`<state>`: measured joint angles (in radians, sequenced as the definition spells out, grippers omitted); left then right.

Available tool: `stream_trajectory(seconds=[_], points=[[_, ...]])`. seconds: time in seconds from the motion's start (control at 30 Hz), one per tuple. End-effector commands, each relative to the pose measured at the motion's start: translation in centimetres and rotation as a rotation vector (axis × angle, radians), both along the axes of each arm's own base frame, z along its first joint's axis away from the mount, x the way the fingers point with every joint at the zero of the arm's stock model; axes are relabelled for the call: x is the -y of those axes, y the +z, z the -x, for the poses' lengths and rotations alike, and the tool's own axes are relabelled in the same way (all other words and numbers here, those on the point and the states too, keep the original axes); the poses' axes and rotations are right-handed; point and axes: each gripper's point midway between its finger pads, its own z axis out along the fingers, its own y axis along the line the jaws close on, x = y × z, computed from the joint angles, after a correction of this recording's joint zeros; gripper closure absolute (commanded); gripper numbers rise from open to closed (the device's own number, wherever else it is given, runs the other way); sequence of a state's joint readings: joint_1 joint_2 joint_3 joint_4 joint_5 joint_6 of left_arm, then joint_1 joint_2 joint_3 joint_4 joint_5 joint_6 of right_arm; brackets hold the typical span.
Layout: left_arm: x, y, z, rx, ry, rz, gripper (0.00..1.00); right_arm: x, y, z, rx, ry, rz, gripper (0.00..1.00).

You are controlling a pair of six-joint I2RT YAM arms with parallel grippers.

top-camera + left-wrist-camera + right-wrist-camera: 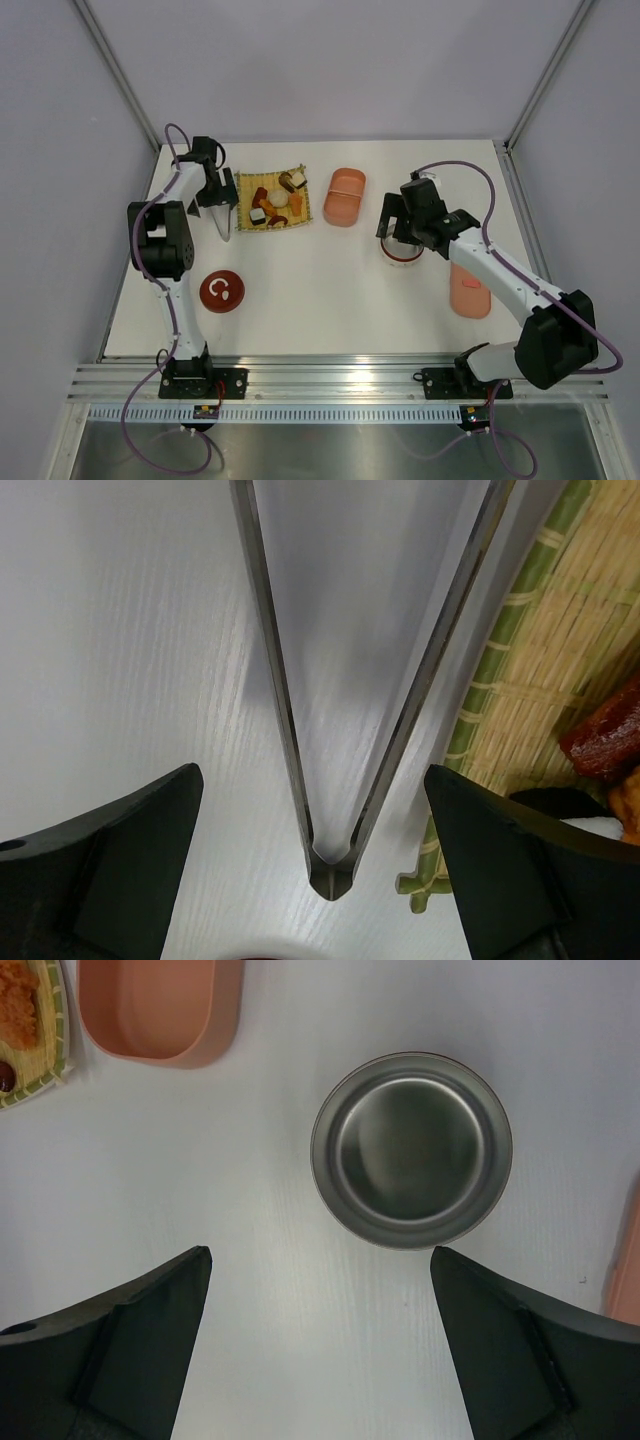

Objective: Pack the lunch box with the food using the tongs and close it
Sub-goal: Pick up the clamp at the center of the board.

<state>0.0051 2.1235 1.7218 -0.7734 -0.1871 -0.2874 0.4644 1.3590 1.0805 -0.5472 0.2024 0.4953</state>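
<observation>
The tongs (223, 222) lie flat on the table just left of the yellow mat. In the left wrist view their joined end (332, 872) sits between my fingers, and the two arms spread away from me. My left gripper (312, 770) is open and straddles that end without touching it. The food (272, 200) lies on the mat; a red-brown piece (610, 742) shows at the right edge. The pink lunch box (345, 196) stands open and empty right of the mat. My right gripper (320, 1250) is open and holds nothing, just short of a steel bowl (412, 1150).
The yellow woven mat (545, 670) runs along the tongs' right arm. A pink oval lid (470, 290) lies at the right beside the right arm. A round red lid (222, 291) sits near the left arm's base. The lunch box (160, 1010) is a short way left of and behind the bowl.
</observation>
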Motion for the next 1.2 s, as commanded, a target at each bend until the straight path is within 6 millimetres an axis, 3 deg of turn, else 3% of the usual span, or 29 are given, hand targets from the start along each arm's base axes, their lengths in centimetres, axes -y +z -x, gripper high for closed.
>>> stream_trajectory(seconds=[0.0,0.23,0.43,0.73,0.93,1.07,1.17], points=[[-0.7,-0.3,-1.8,0.044,-0.010,0.052,0.03,-1.6,1.3,-0.9,0.023,0.022,-0.074,0.00],[-0.8,-2.0,-2.1,0.026,0.009,0.074,0.06,-2.3,0.8,-0.9,0.005,0.026,-0.106,0.00],[-2.1,-1.9,-2.3,0.029,0.024,0.004,0.14,-2.0,0.1,-0.6,-0.007,0.014,-0.103,0.00],[-2.7,-2.3,-3.5,0.034,0.025,-0.020,0.14,-2.1,-0.1,-0.9,-0.013,0.021,-0.092,0.00],[-2.7,-3.0,-4.0,0.033,0.035,0.011,0.25,-2.0,0.0,-0.9,-0.013,0.018,-0.088,0.01],[-3.0,-3.1,-4.0,0.031,0.038,0.007,0.42,-1.9,-0.1,-0.7,-0.017,0.015,-0.087,0.00],[-3.5,-1.8,-3.8,0.048,0.053,-0.019,0.66,-1.9,-0.1,-0.6,-0.020,0.012,-0.088,0.01]])
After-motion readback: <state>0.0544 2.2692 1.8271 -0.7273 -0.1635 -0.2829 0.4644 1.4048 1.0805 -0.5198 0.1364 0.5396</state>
